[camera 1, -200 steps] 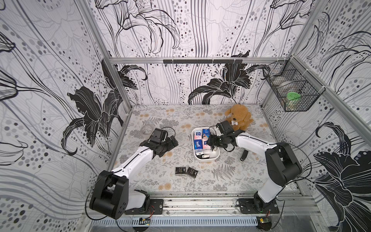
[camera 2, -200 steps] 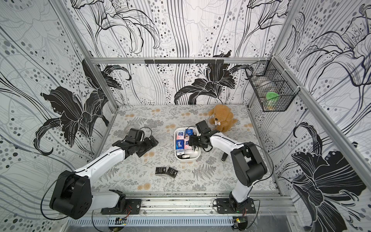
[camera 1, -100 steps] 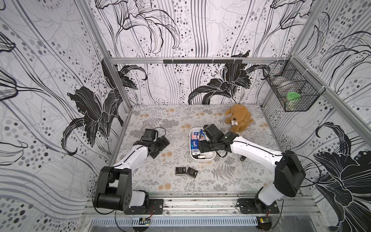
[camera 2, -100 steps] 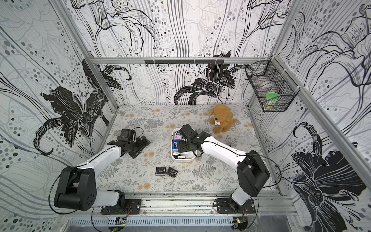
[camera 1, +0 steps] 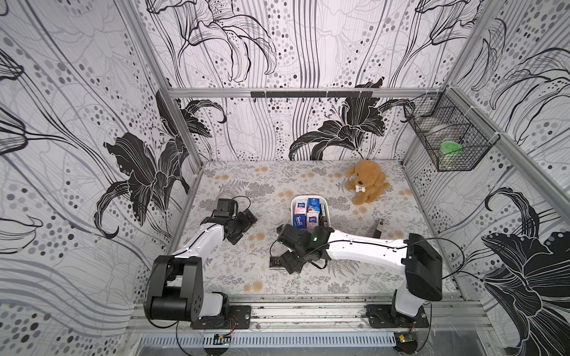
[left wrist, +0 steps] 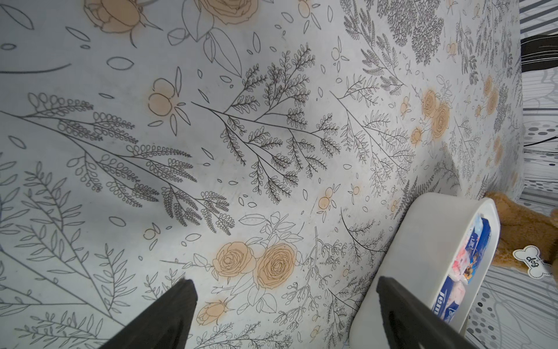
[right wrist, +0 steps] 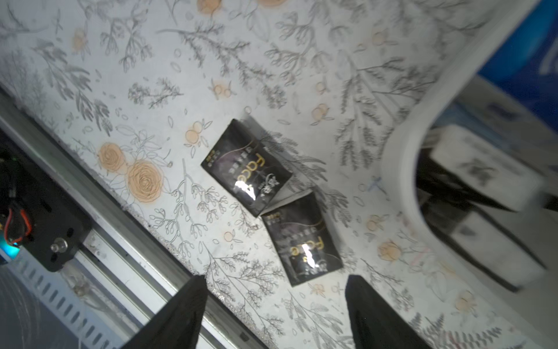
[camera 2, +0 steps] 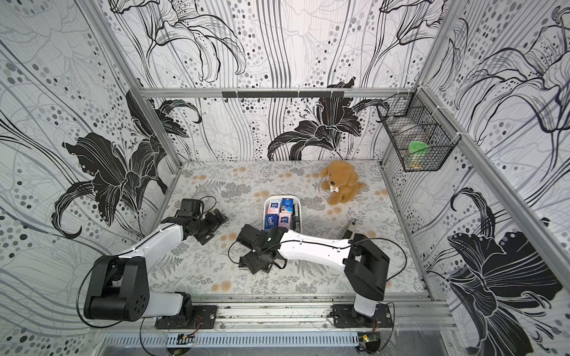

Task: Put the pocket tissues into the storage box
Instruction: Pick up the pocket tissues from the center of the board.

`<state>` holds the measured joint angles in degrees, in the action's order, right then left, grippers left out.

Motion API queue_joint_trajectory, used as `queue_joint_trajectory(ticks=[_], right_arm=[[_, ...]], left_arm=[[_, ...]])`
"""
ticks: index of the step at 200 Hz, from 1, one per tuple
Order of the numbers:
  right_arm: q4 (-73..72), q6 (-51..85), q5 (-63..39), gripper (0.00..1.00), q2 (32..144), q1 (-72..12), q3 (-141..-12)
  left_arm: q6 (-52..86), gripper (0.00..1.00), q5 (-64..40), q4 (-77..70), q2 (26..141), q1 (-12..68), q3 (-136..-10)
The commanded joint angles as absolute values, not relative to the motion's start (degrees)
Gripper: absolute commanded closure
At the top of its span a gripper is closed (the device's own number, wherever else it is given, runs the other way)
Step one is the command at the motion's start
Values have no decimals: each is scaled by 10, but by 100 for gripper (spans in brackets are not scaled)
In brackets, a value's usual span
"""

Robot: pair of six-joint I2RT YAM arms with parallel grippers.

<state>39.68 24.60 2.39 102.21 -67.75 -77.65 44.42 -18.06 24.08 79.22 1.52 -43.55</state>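
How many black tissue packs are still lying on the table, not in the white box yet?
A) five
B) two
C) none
B: in the right wrist view one black packet and a second black packet lie flat on the table, outside the storage box.

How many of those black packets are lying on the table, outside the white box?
2. One packet and a second packet lie side by side on the table, between the box and the front rail. Others could be hidden beneath the right arm.
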Motion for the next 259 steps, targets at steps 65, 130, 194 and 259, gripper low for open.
queue_joint_trajectory(ticks=[65, 130, 194, 259], right_arm=[[486, 91, 93, 15, 1112, -683, -838], [466, 55, 81, 19, 1148, -679, -841], [460, 45, 74, 49, 1176, -672, -846], [417, 124, 59, 60, 1092, -671, -834]], left_arm=[[415, 2, -192, 245, 768, 0, -441], [420, 2, -199, 245, 764, -4, -440], [425, 1, -206, 243, 764, -4, -441], [427, 1, -206, 240, 773, -4, -450]])
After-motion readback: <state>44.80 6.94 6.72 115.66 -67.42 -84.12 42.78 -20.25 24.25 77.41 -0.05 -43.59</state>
